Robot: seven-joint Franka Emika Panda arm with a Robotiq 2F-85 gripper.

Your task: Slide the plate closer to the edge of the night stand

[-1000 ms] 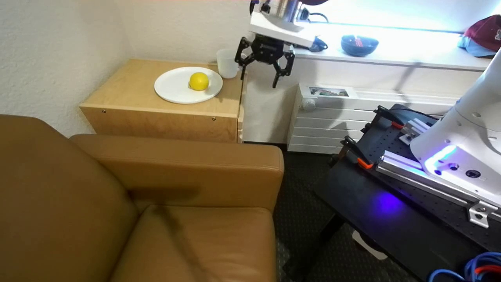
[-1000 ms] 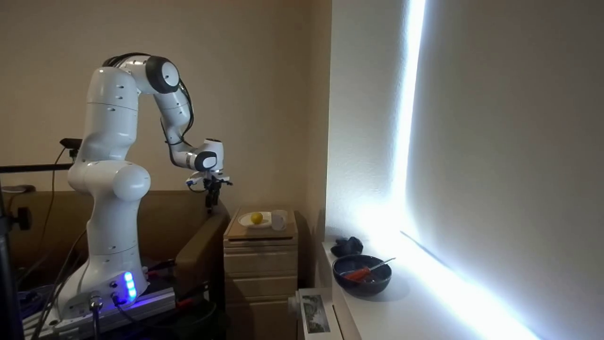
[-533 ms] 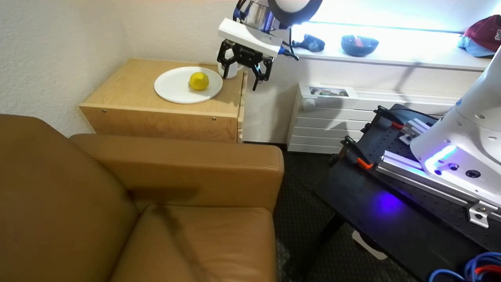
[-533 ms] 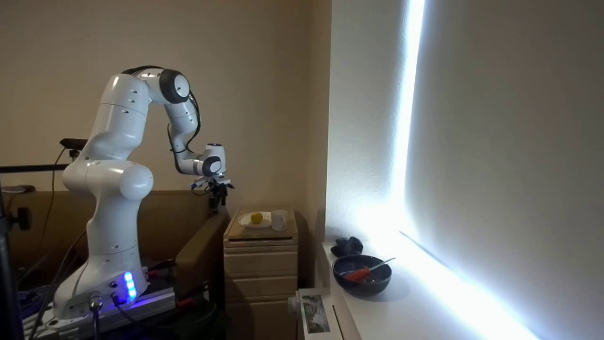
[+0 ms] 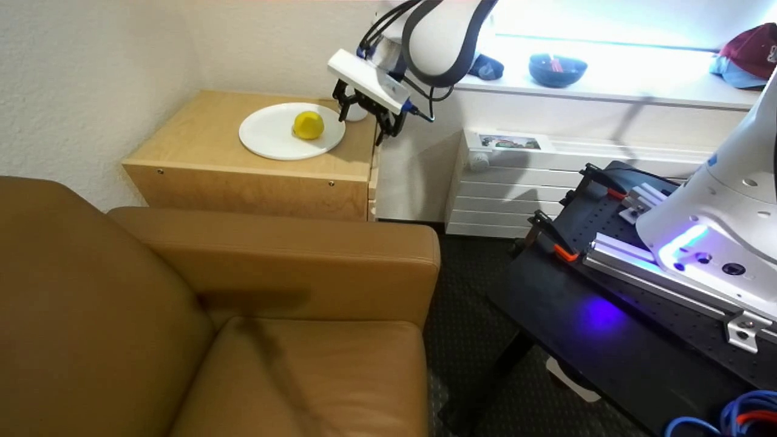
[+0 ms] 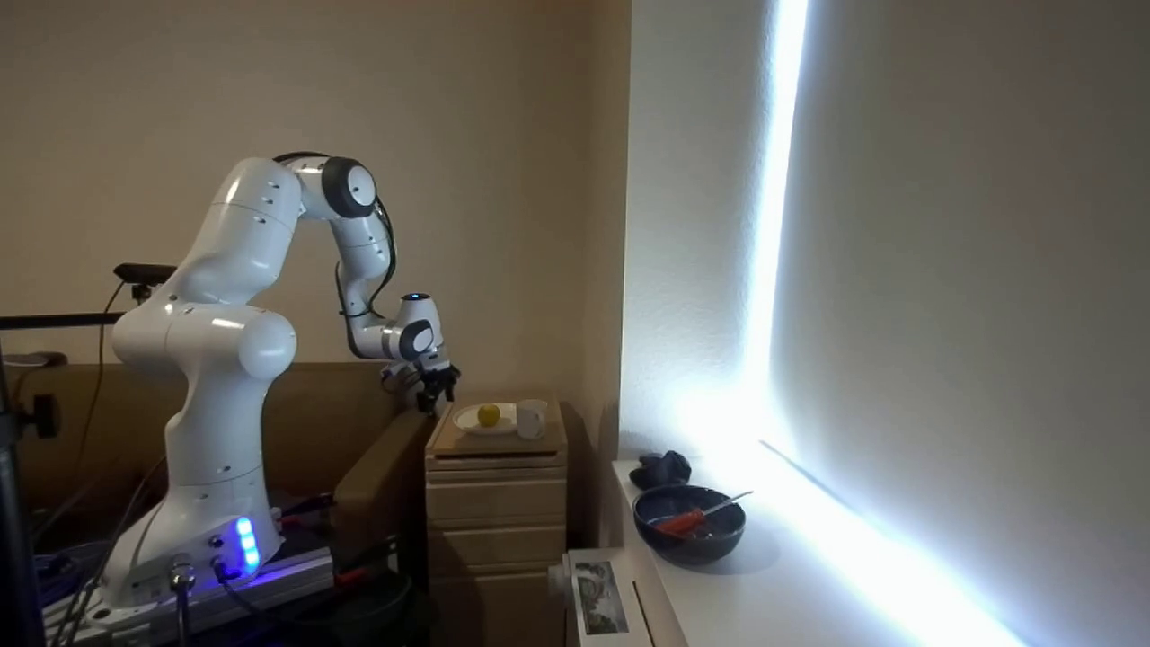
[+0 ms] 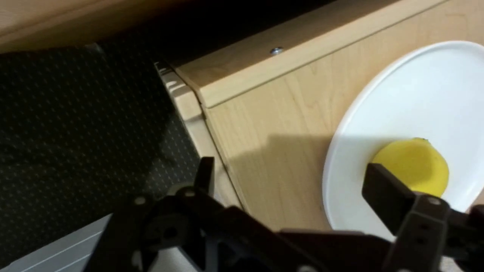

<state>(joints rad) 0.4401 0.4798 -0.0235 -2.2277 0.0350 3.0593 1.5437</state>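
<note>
Resting flat on the night stand (image 5: 194,136), the plate (image 5: 276,133) has not shifted; the change is all in my gripper (image 5: 360,131). With the plate as dial in an exterior view, the lemon (image 5: 308,125) sits just off centre, toward 2 o'clock. Bare wood runs from the rim to the front edge at 3 o'clock. The mug (image 6: 528,420) stands close by the rim between 2 and 3, partly hidden there by my gripper. Over the last second the gripper, at 3 o'clock, has come nearer and lower and tilted. Its fingers stand wide apart, with nothing held. In the wrist view one finger (image 7: 382,192) overlaps plate and lemon, and the other shows at the front edge; whether either touches, I cannot tell. Farther out, the couch (image 5: 273,261) lies at 6 o'clock.

So I judge the reach nearly done and the slide not begun. I would set a finger inside the rim and drag toward 3 o'clock, gently: the lemon could roll and the mug could be knocked.
</note>
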